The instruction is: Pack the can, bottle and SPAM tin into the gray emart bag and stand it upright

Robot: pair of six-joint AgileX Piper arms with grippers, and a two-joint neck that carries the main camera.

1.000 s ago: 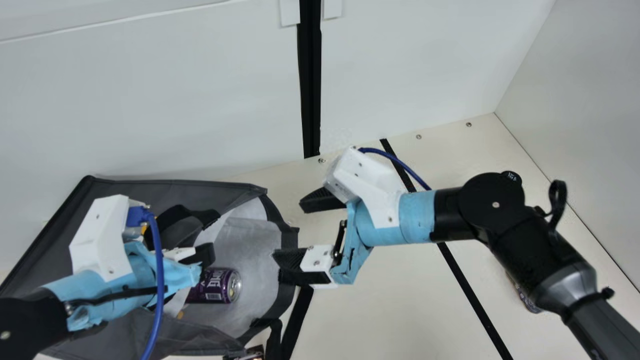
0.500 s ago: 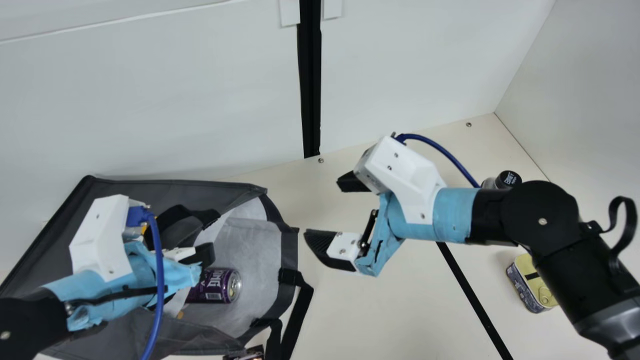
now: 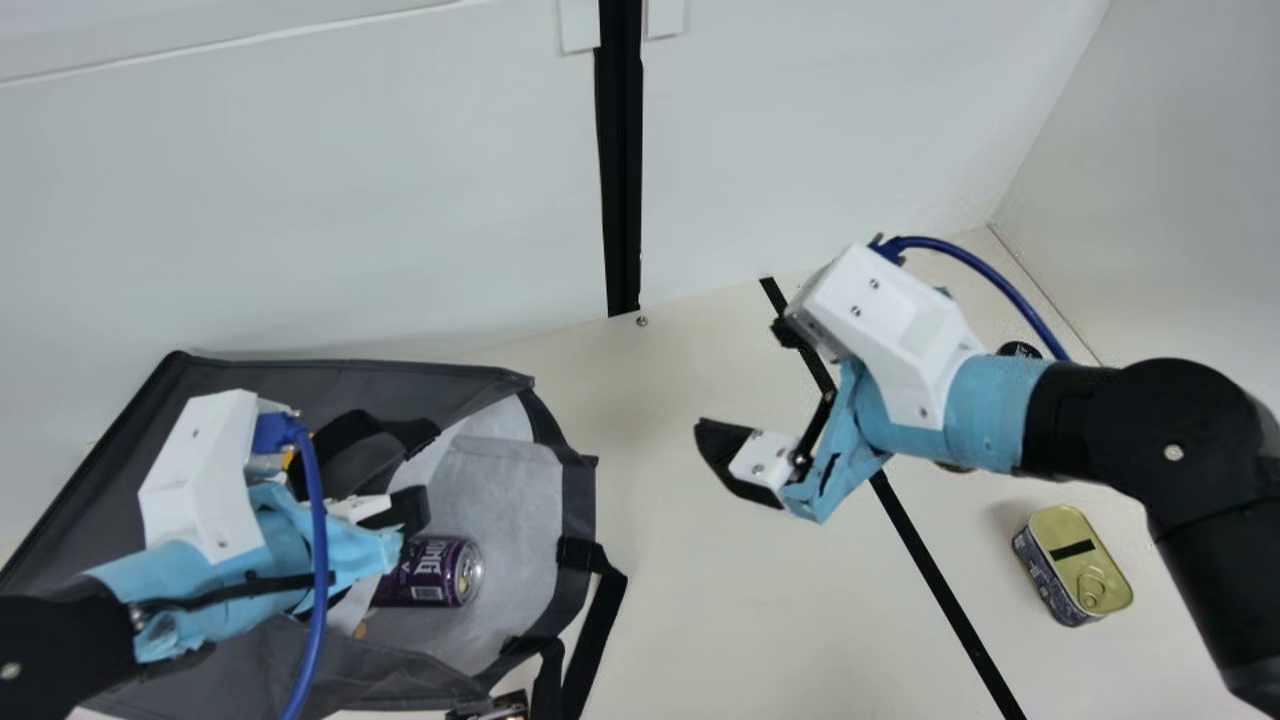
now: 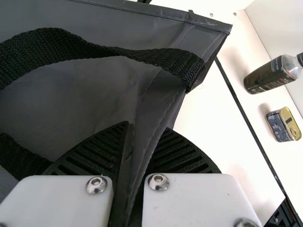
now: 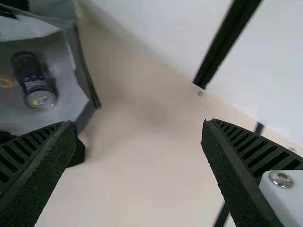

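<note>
The gray bag [image 3: 470, 385] lies on its side in the main view, mouth facing right, with the purple can [image 3: 430, 575] lying inside. My left gripper [image 3: 405, 510] is over the bag; in its wrist view my left gripper [image 4: 147, 129] is shut on a fold of gray bag fabric [image 4: 154, 116]. Right of the bag's mouth, my right gripper [image 3: 742, 382] hangs open and without a load; its wrist view shows the right gripper [image 5: 138, 124] with fingers wide apart. The bottle [image 4: 270, 75] stands near the SPAM tin [image 4: 280, 125]; the right arm mostly covers the bottle in the main view.
Black straps [image 3: 600, 600] trail from the bag's mouth onto the table. A dark printed item [image 3: 505, 707] is cut off at the main view's bottom edge. White walls [image 3: 820, 130] stand behind and at the right. Bare table [image 3: 690, 610] lies between bag and SPAM tin [image 3: 1075, 570].
My right gripper has moved right, away from the bag's mouth, and stayed open. The strap and bag rim it overlapped are now uncovered, as is the SPAM tin. The left arm has kept still.
</note>
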